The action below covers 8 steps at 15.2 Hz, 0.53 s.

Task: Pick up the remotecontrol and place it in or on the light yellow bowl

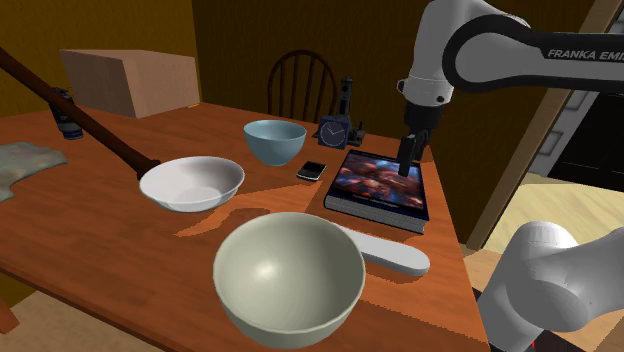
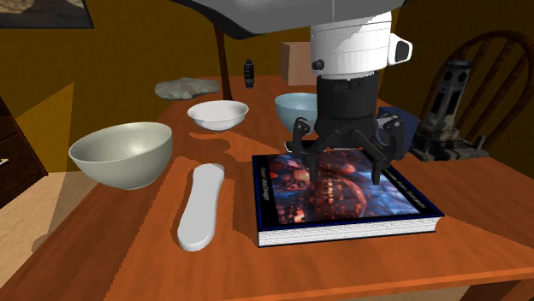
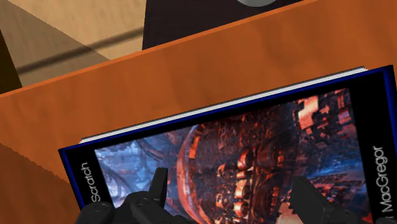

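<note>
White rounded arm [image 1: 435, 50] with dark joints, FRANKA lettering [image 1: 585, 52], all-black two-fingered claw [image 2: 344, 175].

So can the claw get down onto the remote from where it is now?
Probably yes. The claw hangs open over the book, and the remote lies flat right beside it with nothing on top. The big pale bowl on its other side looks clear of it.

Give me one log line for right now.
end effector: open, over book | remote: on table between book and big bowl, not held | big bowl: empty
</note>
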### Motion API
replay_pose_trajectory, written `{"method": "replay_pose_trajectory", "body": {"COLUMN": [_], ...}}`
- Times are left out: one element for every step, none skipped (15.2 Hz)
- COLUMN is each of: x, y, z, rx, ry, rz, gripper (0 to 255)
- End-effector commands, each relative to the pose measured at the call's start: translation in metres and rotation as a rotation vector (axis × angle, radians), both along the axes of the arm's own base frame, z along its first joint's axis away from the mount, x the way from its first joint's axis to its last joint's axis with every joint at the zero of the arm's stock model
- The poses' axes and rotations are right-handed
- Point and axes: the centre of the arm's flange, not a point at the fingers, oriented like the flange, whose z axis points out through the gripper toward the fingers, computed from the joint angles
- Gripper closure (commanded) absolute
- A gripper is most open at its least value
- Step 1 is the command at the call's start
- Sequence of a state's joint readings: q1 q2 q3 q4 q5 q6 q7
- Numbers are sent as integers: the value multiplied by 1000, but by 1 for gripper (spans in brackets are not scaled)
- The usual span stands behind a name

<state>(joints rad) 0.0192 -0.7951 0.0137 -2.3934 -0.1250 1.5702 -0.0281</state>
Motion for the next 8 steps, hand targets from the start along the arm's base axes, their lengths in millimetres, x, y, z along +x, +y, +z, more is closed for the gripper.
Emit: {"method": "replay_pose_trajectory", "body": {"x": [0, 0, -1, -1, -2, -3, -4, -6], "y": [0, 12, 23, 35, 47, 59, 70, 82], "z": [0, -3, -5, -7, -9, -12, -14, -15], "rx": [0, 8, 17, 25, 34, 42, 51, 59], "ry": [0, 0, -1, -1, -2, -2, -3, -3], "rz": [0, 17, 33, 50, 66, 83, 99, 116], "gripper": [0, 0, 0, 0, 0, 0, 0, 0]}}
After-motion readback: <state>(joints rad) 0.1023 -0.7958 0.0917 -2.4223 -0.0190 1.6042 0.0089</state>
